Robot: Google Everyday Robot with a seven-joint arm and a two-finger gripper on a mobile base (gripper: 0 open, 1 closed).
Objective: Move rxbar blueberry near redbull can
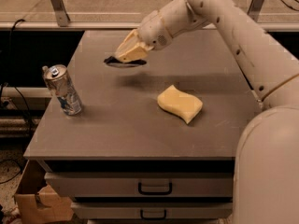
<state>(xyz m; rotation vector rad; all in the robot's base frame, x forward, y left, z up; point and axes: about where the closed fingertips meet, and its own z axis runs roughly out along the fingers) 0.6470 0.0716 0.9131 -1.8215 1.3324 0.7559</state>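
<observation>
While your arm stretches in from the upper right of the camera view, the gripper point(128, 55) hangs over the far-left part of the grey table point(117, 129), its tan fingers point(134, 46) pinched narrow onto the rxbar blueberry point(114, 61). You can see the bar as a thin, dark, flat sliver under the fingertips. Its long axis runs roughly left to right across the view and sits close to level. One end pokes out to the left of the fingers, on the can's side, and the other end is tucked beneath the gripper. No lettering can be read on it. A soft shadow lies on the tabletop a little nearer the camera, so the bar appears to be clear of the surface rather than resting on it. The redbull can point(63, 90) stands close to the table's left edge, leaning slightly, with its silver top and pull tab turned up toward the camera. It is well apart from the held bar, further left and nearer the front. A pale yellow wavy sponge point(180, 103) lies flat right of the table's centre, apart from both bar and can. Below the tabletop you have two drawers point(140, 185) with dark handles, a cardboard box point(35, 202) on the floor at lower left, and the robot's pale body point(268, 171) filling the lower right corner.
</observation>
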